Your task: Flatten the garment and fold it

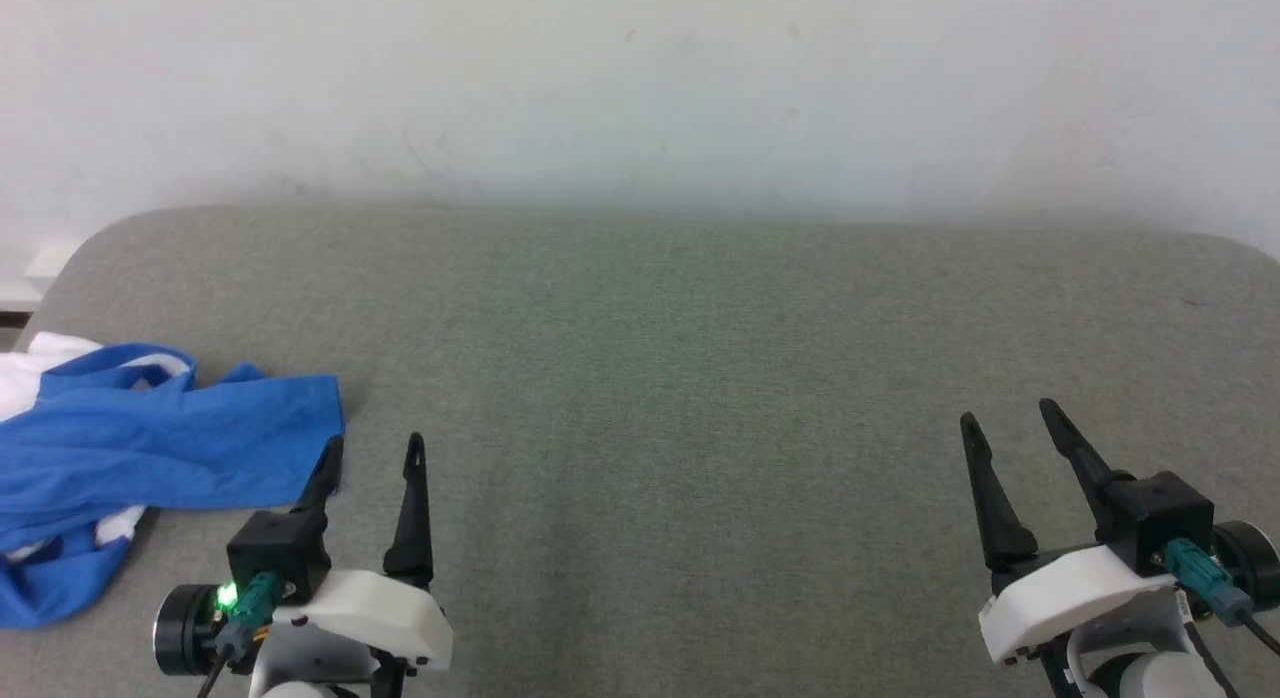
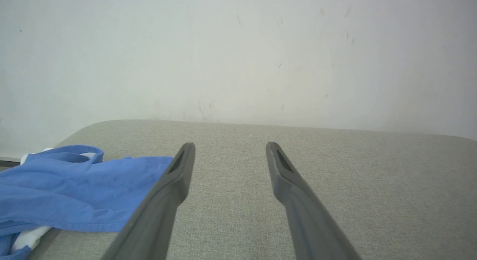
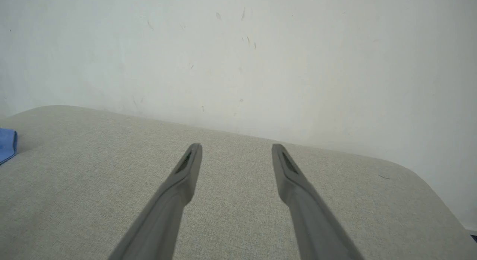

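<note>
The left gripper (image 1: 375, 440) sits at 7 o'clock in the head view, its 2 dark fingers pointing toward 12, spread apart and empty. The right gripper (image 1: 1007, 411) sits at 4 o'clock, fingers leaning toward 11, likewise spread and empty. The garment (image 1: 150, 448) lies crumpled at 9 o'clock on the grey table (image 1: 650, 358), blue over white, its edge just beside the left gripper's outer finger; contact is unclear.

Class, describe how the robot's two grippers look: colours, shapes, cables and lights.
The left gripper and right gripper each have two long, tapering black fingers on a white housing, plus a black block with a teal connector and dark cable. A green light glows on the left one.
</note>
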Available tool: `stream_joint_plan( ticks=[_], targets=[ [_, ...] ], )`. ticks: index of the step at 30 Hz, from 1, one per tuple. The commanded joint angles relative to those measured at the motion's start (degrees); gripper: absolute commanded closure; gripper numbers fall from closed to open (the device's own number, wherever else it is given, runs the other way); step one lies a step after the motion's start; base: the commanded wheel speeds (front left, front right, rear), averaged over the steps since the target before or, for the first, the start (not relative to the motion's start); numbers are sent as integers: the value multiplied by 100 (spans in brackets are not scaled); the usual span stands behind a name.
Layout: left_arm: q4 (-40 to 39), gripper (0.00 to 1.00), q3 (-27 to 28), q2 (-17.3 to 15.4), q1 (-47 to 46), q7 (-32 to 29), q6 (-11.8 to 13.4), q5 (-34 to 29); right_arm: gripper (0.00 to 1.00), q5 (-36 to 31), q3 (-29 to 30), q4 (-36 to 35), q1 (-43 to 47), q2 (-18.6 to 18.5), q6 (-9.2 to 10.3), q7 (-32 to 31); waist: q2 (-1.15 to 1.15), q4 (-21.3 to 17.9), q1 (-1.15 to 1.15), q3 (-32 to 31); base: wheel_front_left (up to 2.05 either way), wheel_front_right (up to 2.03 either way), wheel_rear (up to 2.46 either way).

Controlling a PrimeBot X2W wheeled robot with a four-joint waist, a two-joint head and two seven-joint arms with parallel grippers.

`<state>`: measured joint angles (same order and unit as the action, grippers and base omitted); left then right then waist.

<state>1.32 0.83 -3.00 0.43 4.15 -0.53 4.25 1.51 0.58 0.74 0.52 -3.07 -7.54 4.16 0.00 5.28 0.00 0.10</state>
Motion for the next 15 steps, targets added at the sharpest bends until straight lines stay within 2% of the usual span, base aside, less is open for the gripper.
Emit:
stream_joint_plan(
  ticks=[1,15],
  targets=[
    [1,0,34,4,-130,71,-34,76,0,-3,4,-5,-13,7,2,61,0,87,0,8,0,0,0],
    [-80,0,295,6,-130,239,5,215,0,-81,-56,-34,-31,9,2,149,0,660,0,31,0,0,0]
  ],
)
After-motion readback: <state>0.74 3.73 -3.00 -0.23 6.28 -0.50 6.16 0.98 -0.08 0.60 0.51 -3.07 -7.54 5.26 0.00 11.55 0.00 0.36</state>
